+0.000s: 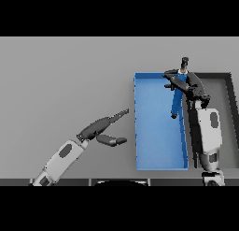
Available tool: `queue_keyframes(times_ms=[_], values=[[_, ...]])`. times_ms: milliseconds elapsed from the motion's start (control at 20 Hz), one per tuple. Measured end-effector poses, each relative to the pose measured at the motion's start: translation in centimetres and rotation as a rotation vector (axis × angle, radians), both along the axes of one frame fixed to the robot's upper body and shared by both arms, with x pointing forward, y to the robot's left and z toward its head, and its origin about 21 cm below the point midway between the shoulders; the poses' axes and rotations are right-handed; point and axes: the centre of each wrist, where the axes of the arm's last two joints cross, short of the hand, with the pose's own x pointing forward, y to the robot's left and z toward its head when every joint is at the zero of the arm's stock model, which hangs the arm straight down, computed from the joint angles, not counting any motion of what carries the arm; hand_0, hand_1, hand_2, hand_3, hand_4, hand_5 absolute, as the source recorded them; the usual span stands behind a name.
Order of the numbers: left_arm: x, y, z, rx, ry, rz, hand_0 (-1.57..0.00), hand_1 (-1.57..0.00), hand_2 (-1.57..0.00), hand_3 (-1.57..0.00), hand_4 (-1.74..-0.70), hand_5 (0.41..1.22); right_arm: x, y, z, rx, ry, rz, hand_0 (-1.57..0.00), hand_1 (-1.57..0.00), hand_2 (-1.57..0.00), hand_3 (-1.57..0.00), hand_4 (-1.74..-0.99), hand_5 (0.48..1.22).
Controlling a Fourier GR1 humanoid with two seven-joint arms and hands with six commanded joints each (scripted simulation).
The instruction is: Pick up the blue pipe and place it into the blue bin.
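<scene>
Right hand (184, 83) over the far right corner of the blue bin (156, 132), fingers curled round the top of the blue pipe (177, 103). Pipe hangs roughly upright from the grip, lower end down inside the bin's walls; whether that end touches the bin floor is hard to tell from above. A dark tray (224, 92) sits just right of the bin, partly behind the right arm, on the grey desk (65, 75).

Left hand (103, 130) idle, just left of the bin, fingers straight, thumb spread, holding nothing.

Progress: pickup done, carry done, pipe already over and partly within the bin. Left to do, by my reading: lower a touch, let go, clear the hand.
</scene>
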Motion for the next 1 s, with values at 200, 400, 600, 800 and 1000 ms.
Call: queue_keyframes(times_ms=[200, 400, 600, 800, 1000], values=[[-0.2, -0.6, 0.2, -0.001, -0.003, 0.0, 0.0, 0.0, 0.0, 0.0, -0.83, 0.474, -1.5, -0.1, -3.1, -0.088, 0.133, 0.016, -1.57, -1.57, -1.57, -0.87, -1.617, 1.194], [-0.2, -0.7, 0.4, -0.014, -0.004, -0.004, 0.0, 0.0, 0.0, 0.0, -0.83, 0.476, -1.5, 0.0, -4.9, -0.082, 0.322, -0.038, -0.94, -0.88, -0.85, -0.52, -1.404, 1.159], [-0.4, -0.4, 0.4, -0.014, -0.006, -0.001, 0.0, 0.0, 0.0, 0.0, -0.83, 0.477, -1.5, 0.9, -4.6, -0.106, 0.41, 0.021, -0.38, -0.36, -0.35, -0.21, -1.234, 1.091], [-0.4, -0.6, 0.2, -0.016, -0.005, -0.002, 0.0, 0.0, 0.0, 0.0, -0.83, 0.473, -2.5, 1.2, -3.8, -0.284, 0.358, 0.136, -0.16, -0.15, -0.14, -0.09, -1.196, 0.933], [-0.7, -0.5, 0.3, -0.024, -0.005, -0.008, 0.0, 0.0, 0.0, 0.0, -0.83, 0.471, -2.8, 1.7, -4.1, -0.327, 0.346, 0.164, -0.08, -0.06, -0.06, -0.03, -1.196, 0.838]])
